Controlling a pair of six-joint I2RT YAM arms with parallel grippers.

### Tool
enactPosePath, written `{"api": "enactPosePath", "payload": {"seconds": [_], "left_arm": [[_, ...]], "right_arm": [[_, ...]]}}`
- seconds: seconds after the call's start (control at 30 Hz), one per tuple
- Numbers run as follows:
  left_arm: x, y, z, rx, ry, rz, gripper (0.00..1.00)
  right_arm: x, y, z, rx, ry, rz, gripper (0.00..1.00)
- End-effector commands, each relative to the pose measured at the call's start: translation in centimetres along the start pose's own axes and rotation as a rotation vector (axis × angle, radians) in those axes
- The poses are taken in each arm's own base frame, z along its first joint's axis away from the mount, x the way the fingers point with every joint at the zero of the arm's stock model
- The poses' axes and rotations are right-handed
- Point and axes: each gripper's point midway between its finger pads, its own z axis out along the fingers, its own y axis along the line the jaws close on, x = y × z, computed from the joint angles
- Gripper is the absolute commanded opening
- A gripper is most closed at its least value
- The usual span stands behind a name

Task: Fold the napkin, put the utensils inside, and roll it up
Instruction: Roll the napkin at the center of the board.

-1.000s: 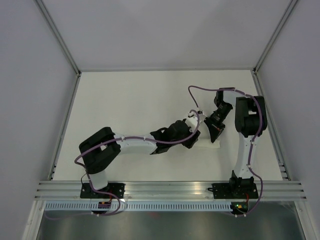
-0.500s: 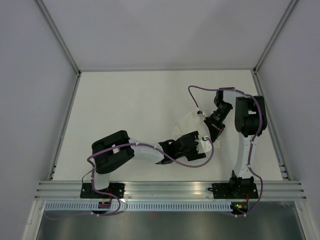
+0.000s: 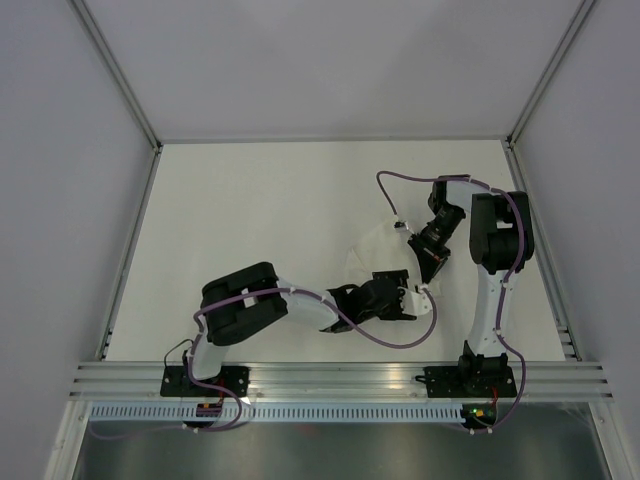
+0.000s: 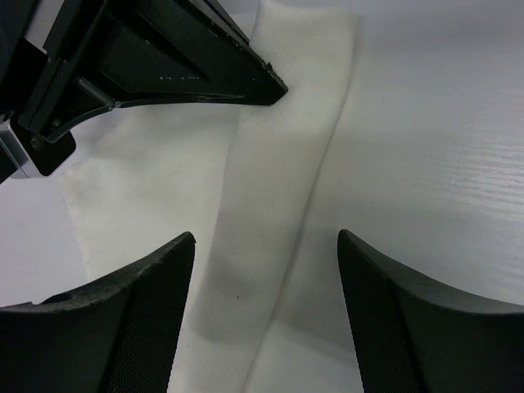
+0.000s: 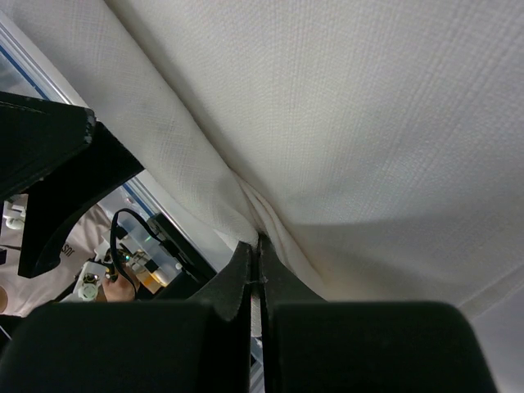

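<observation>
The white napkin (image 3: 372,248) lies bunched between the two grippers, one part lifted. In the left wrist view a folded strip of the napkin (image 4: 278,147) runs along the table between the wide-apart fingers of my left gripper (image 4: 266,237), which is open and holds nothing. That left gripper (image 3: 405,298) sits low, just near of the right gripper (image 3: 432,268). My right gripper (image 5: 260,241) is shut on a pinched fold of the napkin (image 5: 368,123), whose cloth fills its view. Its dark fingers (image 4: 164,57) show at the top left of the left wrist view. The utensils are hidden.
The white tabletop (image 3: 260,210) stretches away to the left and far side, bounded by grey walls and metal corner posts (image 3: 130,95). An aluminium rail (image 3: 340,378) carrying both arm bases runs along the near edge. Purple cables (image 3: 400,180) loop over the arms.
My left gripper has opened, let the napkin go and drawn back toward the near edge. A lifted part of the napkin now shows where it was. The right gripper has held still.
</observation>
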Motion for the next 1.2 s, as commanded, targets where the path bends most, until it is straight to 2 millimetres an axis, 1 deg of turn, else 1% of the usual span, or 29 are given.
{"api": "enactPosePath", "payload": {"seconds": [0.0,0.07,0.1,0.13,0.2,0.27,0.33,0.37,0.4,0.5,0.53,0.57,0.6,0.63,0.67,0.73,0.77,0.8,0.83,0.9,0.93,0.97,1.0,1.03,1.07,1.1,1.13,1.17], "left_arm": [[0.4,-0.5,0.8,0.024,0.022,0.064,0.74],[1.0,-1.2,1.0,0.058,0.039,0.065,0.72],[0.9,-1.3,1.1,0.070,0.039,0.062,0.70],[1.1,-1.5,1.3,0.082,0.046,0.060,0.67],[1.5,-2.0,1.4,0.110,0.062,0.055,0.66],[1.7,-2.3,1.5,0.145,0.067,0.032,0.62],[2.1,-2.6,1.5,0.174,0.088,0.017,0.58],[2.0,-2.5,1.7,0.186,0.088,-0.001,0.57],[2.5,-2.6,1.5,0.204,0.108,-0.004,0.56],[2.8,-2.7,1.6,0.235,0.120,-0.029,0.49],[3.4,-2.8,1.5,0.248,0.145,-0.039,0.46],[3.2,-2.7,1.6,0.250,0.144,-0.047,0.44],[3.5,-2.7,1.6,0.254,0.157,-0.053,0.42],[4.0,-3.5,1.4,0.300,0.177,-0.071,0.39],[3.6,-3.5,1.5,0.318,0.169,-0.088,0.38],[3.8,-4.0,1.5,0.353,0.183,-0.112,0.35],[3.5,-4.3,1.4,0.393,0.190,-0.138,0.34],[3.8,-4.7,1.1,0.427,0.210,-0.154,0.34],[3.8,-5.1,1.1,0.456,0.221,-0.168,0.30],[3.7,-5.9,0.7,0.519,0.236,-0.210,0.27],[3.8,-5.9,0.5,0.536,0.241,-0.244,0.25],[3.2,-6.3,0.2,0.581,0.224,-0.275,0.24],[3.2,-6.6,-0.2,0.609,0.235,-0.303,0.24],[3.1,-6.5,-0.3,0.624,0.239,-0.341,0.24],[2.4,-6.9,-0.7,0.669,0.219,-0.369,0.24],[2.4,-7.1,-1.1,0.697,0.228,-0.393,0.24],[2.4,-7.2,-1.3,0.714,0.235,-0.430,0.24],[1.8,-7.6,-1.6,0.765,0.228,-0.455,0.24]], "right_arm": [[-2.6,-7.4,1.4,0.220,-0.041,-0.143,0.01],[-2.6,-7.5,1.3,0.222,-0.043,-0.146,0.01],[-2.6,-7.4,1.4,0.218,-0.042,-0.148,0.00],[-2.6,-7.4,1.3,0.219,-0.044,-0.147,0.00],[-2.7,-7.5,1.3,0.219,-0.047,-0.147,0.00],[-2.6,-7.4,1.3,0.215,-0.046,-0.144,0.01],[-2.7,-7.5,1.3,0.217,-0.048,-0.148,0.00],[-2.7,-7.4,1.2,0.219,-0.049,-0.149,0.00],[-2.7,-7.4,1.2,0.215,-0.048,-0.146,0.00],[-2.7,-7.4,1.2,0.214,-0.051,-0.147,0.00],[-2.8,-7.3,1.3,0.210,-0.051,-0.146,0.00],[-2.8,-7.4,1.2,0.211,-0.053,-0.146,0.00],[-2.8,-7.4,1.2,0.209,-0.053,-0.145,0.01],[-2.8,-7.4,1.2,0.209,-0.053,-0.145,0.01],[-2.9,-7.3,1.2,0.208,-0.056,-0.146,0.00],[-3.1,-7.2,1.1,0.208,-0.063,-0.151,0.00],[-3.1,-7.1,1.0,0.208,-0.070,-0.148,0.01],[-3.4,-7.0,0.9,0.205,-0.085,-0.149,0.03],[-3.6,-6.8,0.5,0.210,-0.099,-0.153,0.12],[-4.2,-6.4,-0.1,0.208,-0.136,-0.157,0.22],[-4.5,-6.0,-0.8,0.214,-0.160,-0.163,0.31],[-4.6,-5.9,-1.3,0.218,-0.178,-0.162,0.34],[-5.0,-5.5,-1.7,0.217,-0.204,-0.168,0.37],[-5.5,-5.2,-2.8,0.233,-0.239,-0.175,0.40],[-5.6,-5.0,-3.4,0.235,-0.262,-0.171,0.42],[-5.9,-4.8,-4.0,0.235,-0.289,-0.165,0.43],[-6.5,-4.3,-5.0,0.243,-0.329,-0.171,0.45],[-6.9,-3.9,-5.4,0.242,-0.349,-0.175,0.45]]}}
